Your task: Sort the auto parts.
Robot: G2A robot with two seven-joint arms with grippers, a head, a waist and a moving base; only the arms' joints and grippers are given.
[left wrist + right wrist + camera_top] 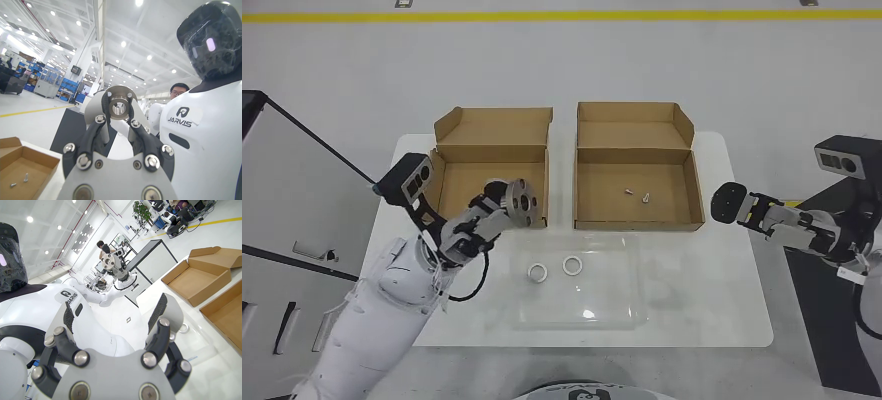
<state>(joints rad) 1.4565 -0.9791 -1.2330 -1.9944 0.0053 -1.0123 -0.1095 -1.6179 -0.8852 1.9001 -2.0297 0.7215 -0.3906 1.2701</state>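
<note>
Over L box [474, 178]: L hand [510, 206] pads [104, 105] on bushing [121, 91] hub.

Table [722, 300], seen from above. At the rear stand the left box [467, 180] and, to its right, the right box [607, 200], which contains two screws [646, 196]. In front of both lies the tray [612, 295], holding a ring [539, 272] and, just beside it, a second ring [572, 265]. The left gripper [504, 207] holds a flanged part [523, 201] over the left box's front right corner.

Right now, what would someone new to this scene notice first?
The left gripper, raised over the left cardboard box, clamps a shiny metal flange. Two small screws lie in the right box, and two white rings sit in the clear tray in front of the boxes.
</note>
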